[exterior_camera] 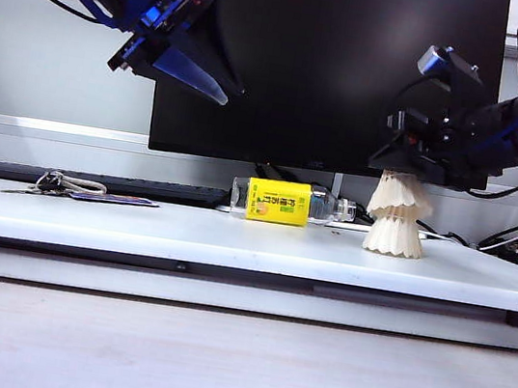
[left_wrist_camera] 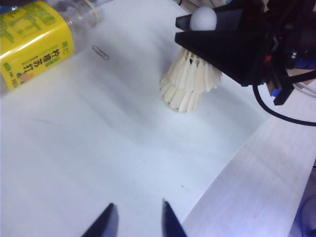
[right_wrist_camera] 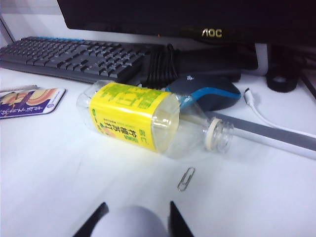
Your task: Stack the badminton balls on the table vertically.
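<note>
Shuttlecocks sit nested one on the other, feathers down, on the white bench [exterior_camera: 233, 239] in the exterior view: the lower shuttlecock [exterior_camera: 394, 238] rests on the bench and the upper shuttlecock [exterior_camera: 401, 197] stands in it, directly beneath the right claw [exterior_camera: 401, 168], which closes over its top. A clear bottle [exterior_camera: 289, 202] with a yellow label lies on its side beside the stack, and the left claw [exterior_camera: 209, 84] hangs high and well apart, holding nothing. In the left wrist view its fingers [left_wrist_camera: 165, 217] stand apart over bare bench [left_wrist_camera: 89, 148], with the stack [left_wrist_camera: 187, 81] ahead under the right claw [left_wrist_camera: 210, 22], whose jaws flank the cork tip [left_wrist_camera: 203, 17]. In the right wrist view the right claw [right_wrist_camera: 133, 217] grips that rounded tip [right_wrist_camera: 131, 222] between its fingers; beyond lie a paperclip [right_wrist_camera: 186, 178], the bottle [right_wrist_camera: 148, 118], a mouse [right_wrist_camera: 207, 96] and a keyboard [right_wrist_camera: 69, 57].
</note>
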Motion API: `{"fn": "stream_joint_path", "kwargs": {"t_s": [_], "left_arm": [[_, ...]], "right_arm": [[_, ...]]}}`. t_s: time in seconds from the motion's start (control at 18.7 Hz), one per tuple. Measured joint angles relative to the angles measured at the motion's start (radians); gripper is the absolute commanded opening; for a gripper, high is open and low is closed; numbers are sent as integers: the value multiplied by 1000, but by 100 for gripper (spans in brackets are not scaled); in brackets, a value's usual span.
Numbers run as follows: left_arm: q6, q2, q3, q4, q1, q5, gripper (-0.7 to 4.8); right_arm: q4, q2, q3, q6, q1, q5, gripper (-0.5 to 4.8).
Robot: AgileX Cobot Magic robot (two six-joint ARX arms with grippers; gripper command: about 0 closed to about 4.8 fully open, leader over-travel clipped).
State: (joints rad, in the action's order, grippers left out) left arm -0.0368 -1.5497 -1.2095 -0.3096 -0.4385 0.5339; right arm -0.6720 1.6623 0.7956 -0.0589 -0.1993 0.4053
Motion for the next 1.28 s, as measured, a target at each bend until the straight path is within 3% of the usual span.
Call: {"fn": "stream_joint_path", "kwargs": {"t_s": [0.43, 0.48, 0.7, 0.86, 1.28], "left_arm": [[0, 0, 0, 0, 0, 0, 125], [0, 0, 0, 0, 0, 0, 125], [0, 0, 0, 0, 0, 0, 125], [0, 0, 0, -1, 0, 0, 125], [-2, 0, 0, 0, 0, 0, 125]], "right_arm": [[20, 0, -1, 0, 0, 15, 189], [20, 0, -4, 0, 0, 15, 221], [20, 0, -7, 0, 0, 17, 226], [13, 0, -7, -1, 0, 34, 276], [-86, -45, -6, -50, 0, 37, 280]]}}
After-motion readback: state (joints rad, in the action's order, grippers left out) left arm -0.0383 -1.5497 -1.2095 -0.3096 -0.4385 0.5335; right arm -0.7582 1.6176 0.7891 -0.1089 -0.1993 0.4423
